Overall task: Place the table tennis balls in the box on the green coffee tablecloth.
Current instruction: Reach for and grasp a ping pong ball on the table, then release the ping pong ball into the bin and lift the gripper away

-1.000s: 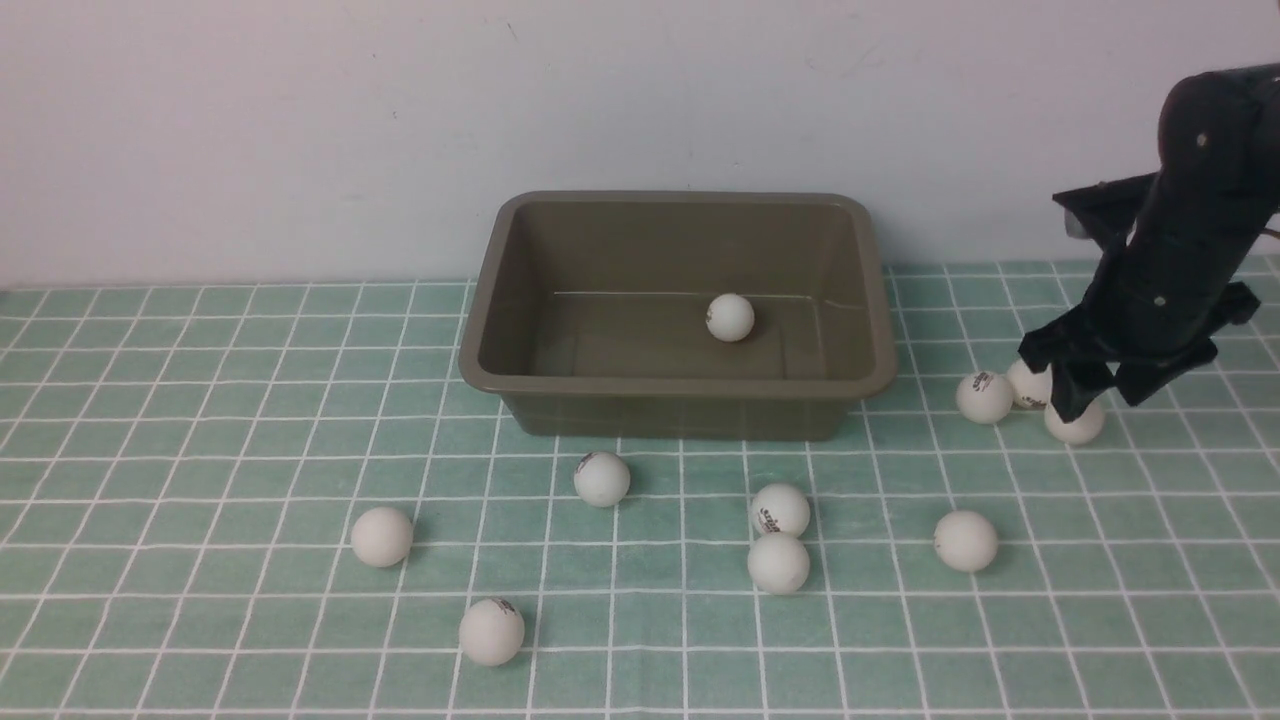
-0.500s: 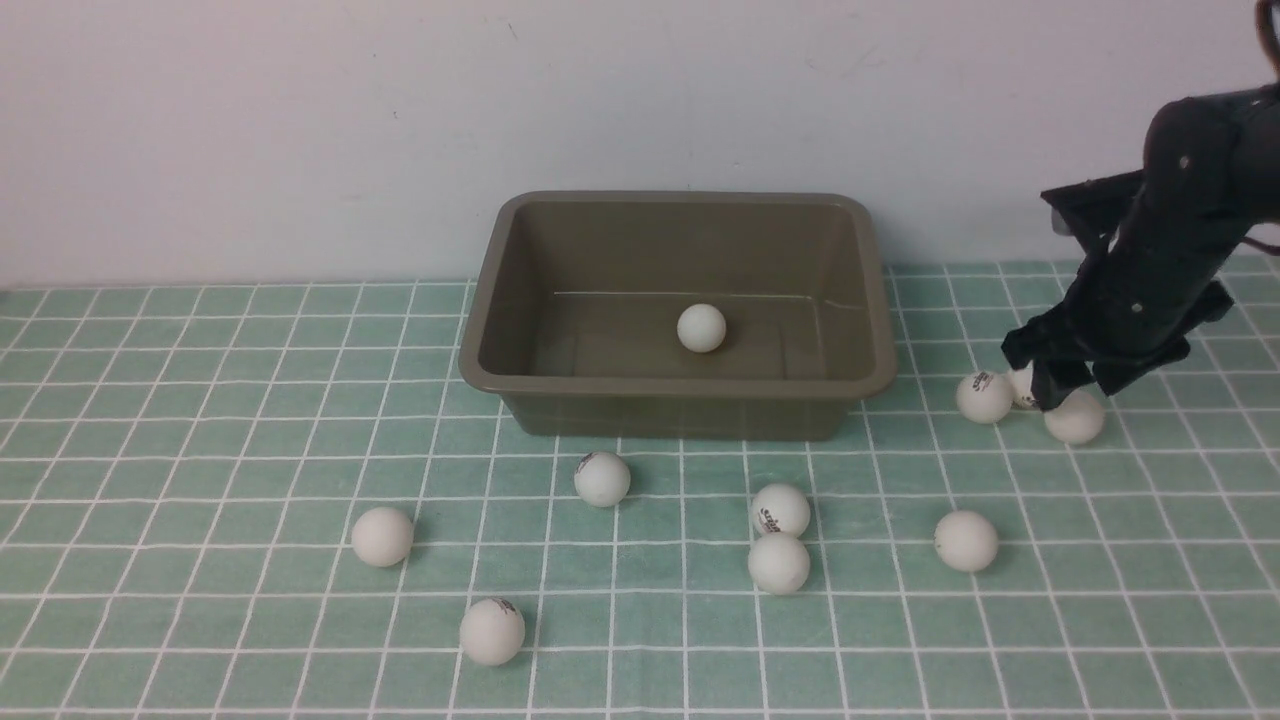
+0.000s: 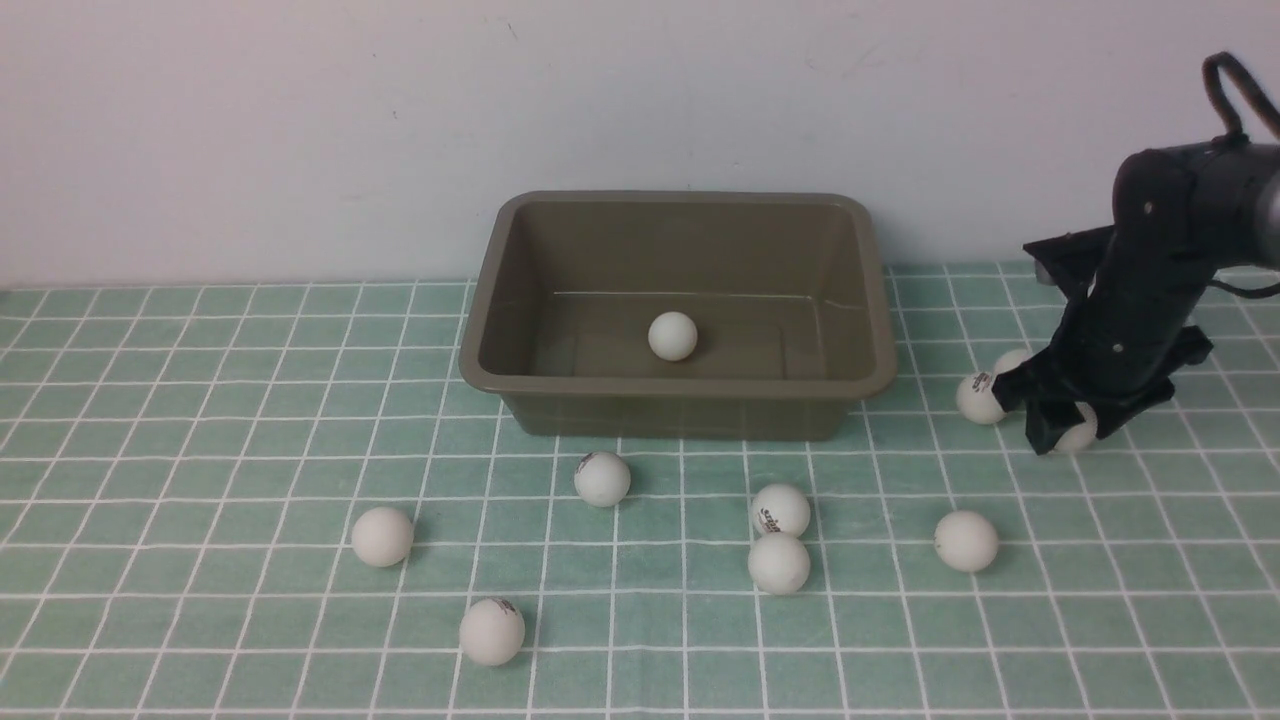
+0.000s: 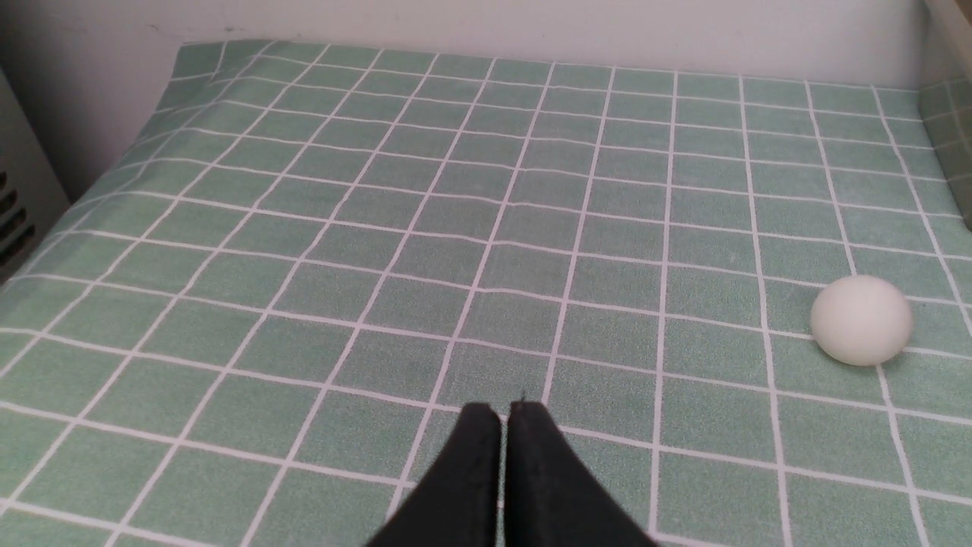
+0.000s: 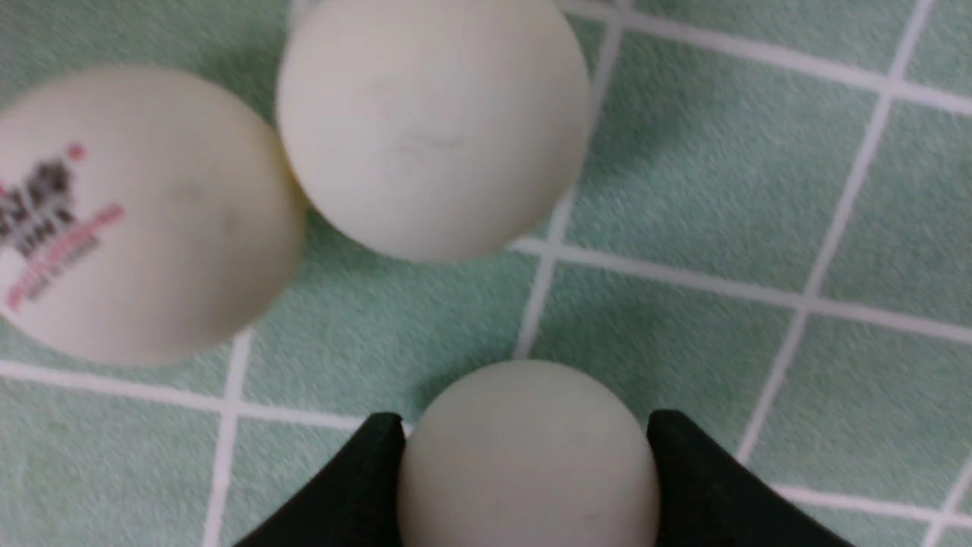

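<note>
I have the green coffee tablecloth [image 3: 200, 400] lying flat across the whole work surface, white grid and all. The box [image 3: 680, 415] stands on it toward the back, about centre. Six table tennis balls [image 3: 603, 479] lie loose in front of it (two touching), and three more are bunched at its right.

Front: wide, looking forward over tablecloth [image 3: 200, 400]; left wrist: low, oblique; right wrist: very close, sharing three balls [image 5: 433, 129] with front

one white ball [image 3: 672, 336] in the olive box [image 3: 680, 395], other balls [image 3: 383, 536] scattered on green cloth [image 3: 200, 400].
</note>
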